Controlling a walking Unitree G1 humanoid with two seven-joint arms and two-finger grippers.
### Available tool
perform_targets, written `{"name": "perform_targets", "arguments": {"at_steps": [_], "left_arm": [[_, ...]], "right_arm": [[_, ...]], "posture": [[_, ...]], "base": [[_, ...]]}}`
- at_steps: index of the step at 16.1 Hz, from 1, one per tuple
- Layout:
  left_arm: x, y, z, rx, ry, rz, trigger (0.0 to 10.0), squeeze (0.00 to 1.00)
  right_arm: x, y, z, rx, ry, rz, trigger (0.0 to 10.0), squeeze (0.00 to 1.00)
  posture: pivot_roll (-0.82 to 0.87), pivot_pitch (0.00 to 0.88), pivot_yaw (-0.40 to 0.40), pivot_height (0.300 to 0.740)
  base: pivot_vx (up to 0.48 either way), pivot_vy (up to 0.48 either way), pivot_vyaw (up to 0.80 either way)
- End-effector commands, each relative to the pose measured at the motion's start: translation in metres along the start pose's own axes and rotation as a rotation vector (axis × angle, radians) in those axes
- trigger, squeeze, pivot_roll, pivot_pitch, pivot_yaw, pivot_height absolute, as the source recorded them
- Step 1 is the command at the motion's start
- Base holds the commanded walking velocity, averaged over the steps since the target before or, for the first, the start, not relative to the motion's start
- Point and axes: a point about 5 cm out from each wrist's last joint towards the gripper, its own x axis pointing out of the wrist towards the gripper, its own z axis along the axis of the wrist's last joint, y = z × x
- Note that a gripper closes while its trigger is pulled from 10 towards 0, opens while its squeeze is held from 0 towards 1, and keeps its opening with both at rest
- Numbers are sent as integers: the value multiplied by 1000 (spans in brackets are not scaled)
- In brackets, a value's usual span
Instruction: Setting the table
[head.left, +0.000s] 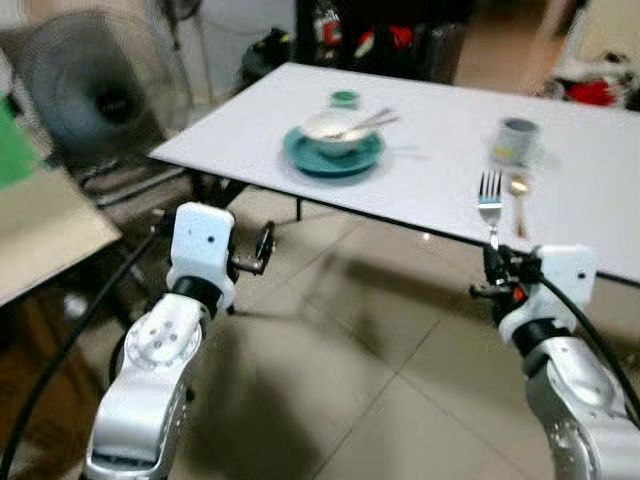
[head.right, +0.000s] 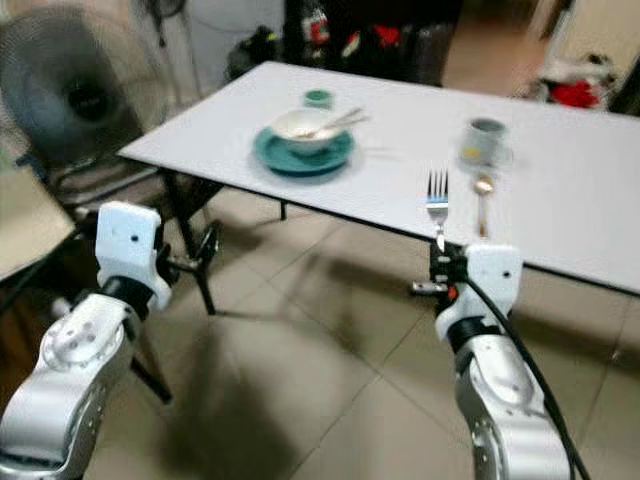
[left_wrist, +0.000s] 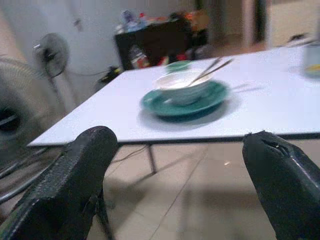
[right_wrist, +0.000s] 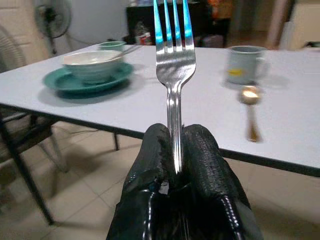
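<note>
Right tool (right_wrist: 176, 150) clamped on fork (right_wrist: 173, 60), tines pointing ahead toward tabletop (head.left: 440, 170). Spoon (head.left: 520, 200) just ahead-right, long axis parallel to fork. Left tool (left_wrist: 180, 165) apart, empty, farther off.

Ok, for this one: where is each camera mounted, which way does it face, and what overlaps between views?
Left eye view: on the head, looking forward and down at the table; both silver arms show.
Right eye view: the other eye of the head camera, same scene.
Left wrist view: along the open left gripper, toward the green plate and bowl.
Right wrist view: along the right gripper, shut on an upright fork, with the mug and spoon beyond.
Shared: all four views show the plate and bowl.
</note>
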Motion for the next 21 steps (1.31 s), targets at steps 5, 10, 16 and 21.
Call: {"name": "perform_targets", "arguments": {"at_steps": [5, 10, 16, 21], "left_arm": [[-2, 3, 0, -13, -2, -14, 10000, 467], [-2, 2, -1, -19, -3, -23, 10000, 471], [-1, 4, 0, -20, -8, -20, 10000, 471], [1, 5, 0, -18, -11, -17, 10000, 467]], "right_arm": [[0, 0, 7, 4, -8, -10, 10000, 0], [0, -4, 6, -1, 1, -44, 10000, 0], [1, -5, 8, -4, 1, -53, 10000, 0], [4, -4, 12, 25, -2, 50, 10000, 0]], "posture": [[-76, 0, 14, 740], [-78, 0, 17, 740], [-80, 0, 17, 740], [-81, 0, 20, 740]], "base": [[163, 0, -800], [276, 0, -800], [275, 0, -784], [276, 0, 0]]}}
